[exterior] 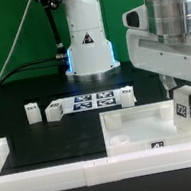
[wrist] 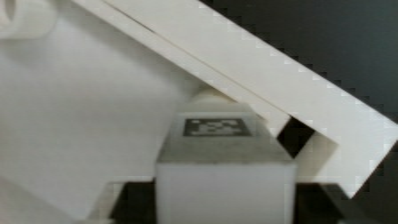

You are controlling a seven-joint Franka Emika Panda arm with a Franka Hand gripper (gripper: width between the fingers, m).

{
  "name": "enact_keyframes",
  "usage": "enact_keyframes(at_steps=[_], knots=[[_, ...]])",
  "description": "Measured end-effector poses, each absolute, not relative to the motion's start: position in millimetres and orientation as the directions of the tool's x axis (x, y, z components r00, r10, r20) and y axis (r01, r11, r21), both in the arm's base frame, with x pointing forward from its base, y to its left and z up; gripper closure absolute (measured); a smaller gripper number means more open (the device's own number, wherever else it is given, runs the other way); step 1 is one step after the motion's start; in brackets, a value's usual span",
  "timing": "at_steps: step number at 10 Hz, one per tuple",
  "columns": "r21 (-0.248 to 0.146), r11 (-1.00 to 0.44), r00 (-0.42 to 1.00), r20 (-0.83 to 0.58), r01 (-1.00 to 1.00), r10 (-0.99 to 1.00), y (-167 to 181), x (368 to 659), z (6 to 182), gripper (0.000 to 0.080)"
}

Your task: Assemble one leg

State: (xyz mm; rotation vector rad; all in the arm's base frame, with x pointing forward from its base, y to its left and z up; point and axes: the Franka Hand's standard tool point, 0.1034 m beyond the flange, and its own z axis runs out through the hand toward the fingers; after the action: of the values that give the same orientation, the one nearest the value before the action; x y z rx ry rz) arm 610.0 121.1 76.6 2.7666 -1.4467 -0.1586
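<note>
My gripper [exterior: 188, 114] is shut on a white leg [exterior: 188, 106] with a marker tag on its side. It holds the leg upright over the corner of the large flat white panel [exterior: 135, 129] at the exterior view's right. In the wrist view the leg [wrist: 221, 165] stands between the dark fingers [wrist: 135, 203] of the gripper [wrist: 222, 205], tag up, its far end at the panel [wrist: 89, 120] near a corner rim. Whether the leg touches the panel I cannot tell. Three more legs lie loose on the black table: two [exterior: 32, 113] [exterior: 54, 112] at the left and one [exterior: 127, 96] further right.
The marker board [exterior: 92, 100] lies between the loose legs, in front of the arm's white base [exterior: 87, 44]. A raised white border [exterior: 45, 165] runs along the table's front and left edges.
</note>
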Motion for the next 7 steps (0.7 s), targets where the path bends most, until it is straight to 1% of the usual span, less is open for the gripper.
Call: enact_keyframes(at_steps=[1, 2, 3, 4, 5, 7], knots=[[0.057, -0.606, 0.601, -0.085, -0.793, -0.795, 121.2, 610.0, 76.6, 0.0326], [0.054, -0.624, 0.619, -0.086, -0.780, -0.781, 122.1, 610.2, 76.8, 0.0184], [0.046, -0.706, 0.701, -0.088, -0.707, -0.708, 122.6, 610.1, 76.9, 0.0184], [0.030, -0.815, 0.810, -0.095, -0.579, -0.579, 124.1, 609.9, 77.0, 0.0157], [0.015, -0.891, 0.886, -0.098, -0.454, -0.453, 125.1, 609.9, 77.2, 0.0157], [-0.014, -0.978, 0.973, -0.098, -0.210, -0.207, 128.5, 610.1, 77.8, 0.0150]])
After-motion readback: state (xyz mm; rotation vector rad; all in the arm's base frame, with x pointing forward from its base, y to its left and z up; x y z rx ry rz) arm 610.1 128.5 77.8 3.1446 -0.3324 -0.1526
